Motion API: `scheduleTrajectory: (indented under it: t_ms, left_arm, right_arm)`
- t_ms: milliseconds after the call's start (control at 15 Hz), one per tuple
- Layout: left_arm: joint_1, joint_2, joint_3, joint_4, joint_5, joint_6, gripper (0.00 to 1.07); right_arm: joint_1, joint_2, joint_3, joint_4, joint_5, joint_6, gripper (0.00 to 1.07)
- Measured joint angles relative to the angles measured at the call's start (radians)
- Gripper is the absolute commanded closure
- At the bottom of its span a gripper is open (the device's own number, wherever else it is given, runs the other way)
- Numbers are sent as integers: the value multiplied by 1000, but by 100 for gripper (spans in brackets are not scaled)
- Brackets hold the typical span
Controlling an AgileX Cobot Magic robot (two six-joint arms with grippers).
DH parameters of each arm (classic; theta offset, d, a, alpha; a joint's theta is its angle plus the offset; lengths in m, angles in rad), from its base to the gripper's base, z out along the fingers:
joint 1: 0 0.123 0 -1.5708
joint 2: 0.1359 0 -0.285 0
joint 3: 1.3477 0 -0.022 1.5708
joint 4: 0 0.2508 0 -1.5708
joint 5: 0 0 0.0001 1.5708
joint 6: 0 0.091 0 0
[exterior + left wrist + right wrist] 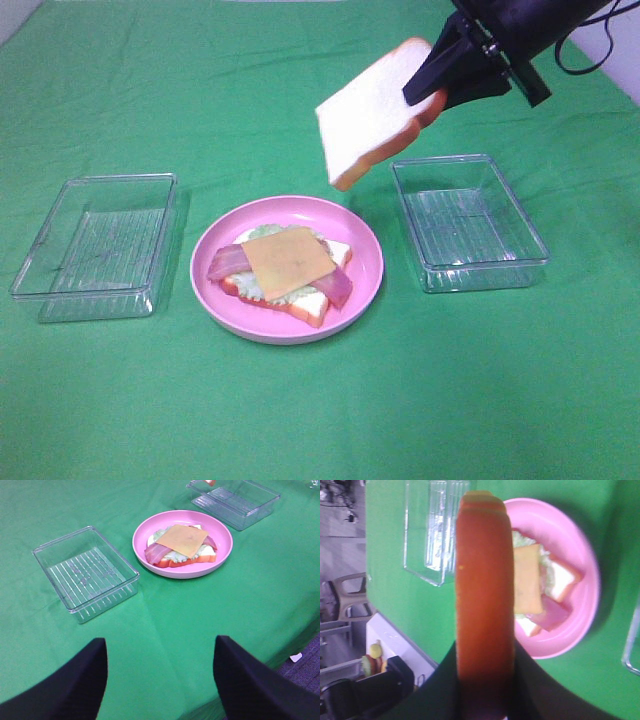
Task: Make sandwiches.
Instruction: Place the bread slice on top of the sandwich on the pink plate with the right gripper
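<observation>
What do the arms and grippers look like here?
Both are black. The right gripper has tapered matte fingers on a blocky black wrist housing, with a thin dark cable looping behind it. The left gripper shows two broad, smooth black fingers; no markings visible.

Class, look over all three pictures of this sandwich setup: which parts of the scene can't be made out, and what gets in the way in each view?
- Lettuce, high view: mostly covered by the cheese and bacon.
- Right tray, left wrist view: cut off by the frame edge.
- Plate, right wrist view: partly hidden by the held bread slice.
- Right gripper, high view: one fingertip hidden behind that slice.
- Shelf items, right wrist view: too small.
</observation>
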Motion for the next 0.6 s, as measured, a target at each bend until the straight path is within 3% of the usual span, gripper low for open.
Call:
scheduleTrajectory:
  t_ms: [333, 600]
  left_arm:
    - [0, 0, 0, 0, 0, 0, 46]
    - [0, 0, 0, 0, 0, 0, 46]
  right_arm:
    - [93, 0, 205, 136, -132, -85, 107]
    - [223, 29, 274, 265, -315, -100, 107]
